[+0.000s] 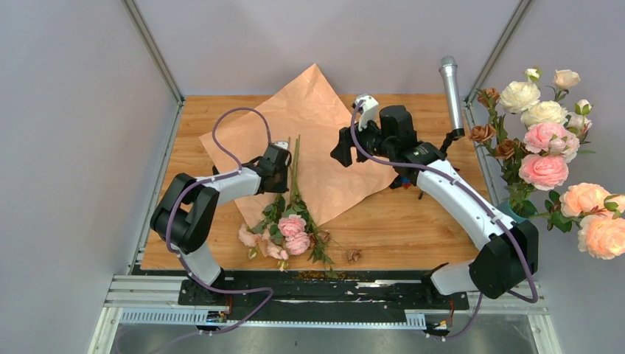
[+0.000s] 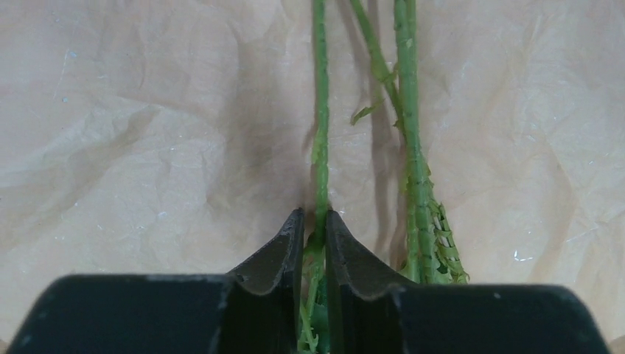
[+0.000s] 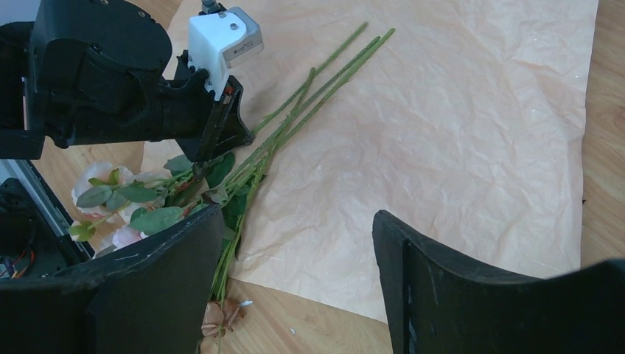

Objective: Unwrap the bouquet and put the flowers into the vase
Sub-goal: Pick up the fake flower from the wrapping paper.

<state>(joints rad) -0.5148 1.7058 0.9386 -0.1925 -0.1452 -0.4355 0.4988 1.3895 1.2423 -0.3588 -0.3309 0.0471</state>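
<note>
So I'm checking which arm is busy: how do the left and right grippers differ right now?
The left gripper is nearly closed, pinching one stem of the flowers; the right gripper stands wide open and holds nothing. The left gripper sits low, close to the paper, while the right gripper hovers higher above it. Both have black fingers and are over the paper.

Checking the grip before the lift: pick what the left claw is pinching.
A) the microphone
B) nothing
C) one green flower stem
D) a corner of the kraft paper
C: the left claw is closed on one green stem, while the other stems lie free beside it on the kraft paper.
</note>
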